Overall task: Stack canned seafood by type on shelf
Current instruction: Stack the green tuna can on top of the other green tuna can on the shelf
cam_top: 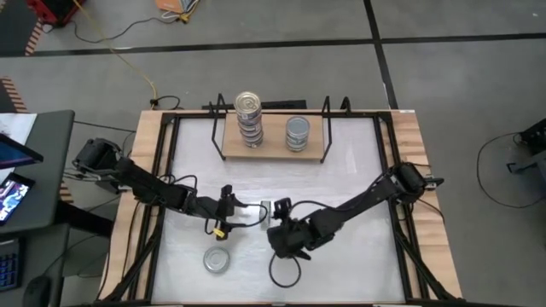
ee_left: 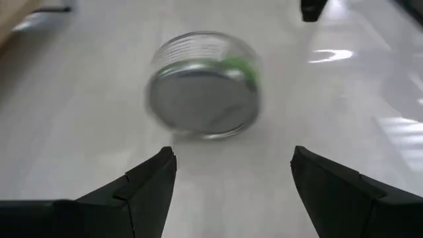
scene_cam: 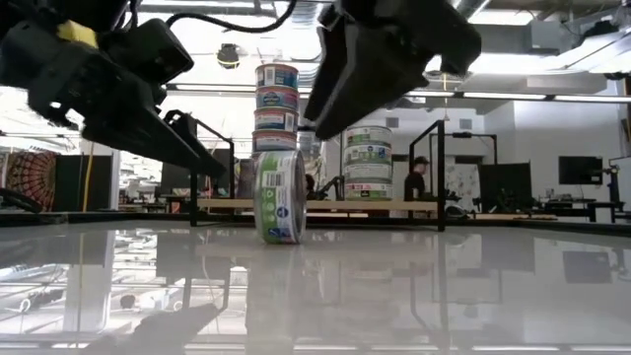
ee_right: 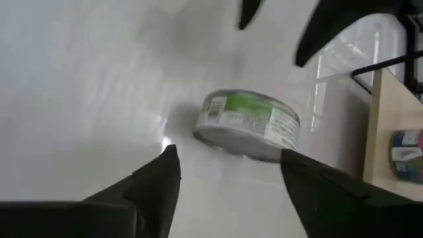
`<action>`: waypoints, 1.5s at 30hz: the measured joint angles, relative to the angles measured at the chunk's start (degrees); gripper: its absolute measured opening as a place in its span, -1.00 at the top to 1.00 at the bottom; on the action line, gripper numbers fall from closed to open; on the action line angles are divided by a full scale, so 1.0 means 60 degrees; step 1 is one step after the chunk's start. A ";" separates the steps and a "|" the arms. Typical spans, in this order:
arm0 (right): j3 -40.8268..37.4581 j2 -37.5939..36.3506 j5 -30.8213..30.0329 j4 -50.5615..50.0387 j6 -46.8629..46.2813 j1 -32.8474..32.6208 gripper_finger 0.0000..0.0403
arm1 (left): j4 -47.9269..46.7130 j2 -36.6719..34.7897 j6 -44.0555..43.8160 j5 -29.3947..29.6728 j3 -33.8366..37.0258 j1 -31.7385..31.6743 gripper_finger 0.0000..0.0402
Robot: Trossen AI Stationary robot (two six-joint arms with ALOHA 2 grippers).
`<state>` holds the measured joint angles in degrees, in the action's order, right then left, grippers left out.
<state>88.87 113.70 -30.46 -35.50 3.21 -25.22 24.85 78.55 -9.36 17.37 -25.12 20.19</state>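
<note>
I have both arms low over the white table (cam_top: 358,256), grippers facing each other with one tin between them. The left gripper (ee_left: 231,168) has its jaws spread wide and empty; a green-labelled tin (ee_left: 203,86) stands on its edge just ahead of the fingertips, out of the gap, its silver-grey face turned toward me. The right gripper (ee_right: 228,165) is also spread wide and holds nothing; the same tin lies just beyond its fingertips, not between them. From table height that tin is on its rim, clear of both grippers. Another silver-topped tin (cam_top: 217,259) lies flat well off to the side of the left jaws. The shelf (cam_top: 273,147) sits far beyond both grippers, carrying a taller stack (cam_top: 248,118) of about six tins and a shorter stack (cam_top: 297,132) of four, apart from each other
</note>
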 joint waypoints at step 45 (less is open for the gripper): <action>0.5419 0.2535 0.2259 -0.3837 0.6492 0.1430 -0.44 | -0.4336 -0.4324 -0.3391 0.4323 -0.0001 0.3307 -0.43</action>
<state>121.39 128.91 -16.90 -58.53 42.16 -16.65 -1.16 52.60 -29.70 43.31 -25.13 40.03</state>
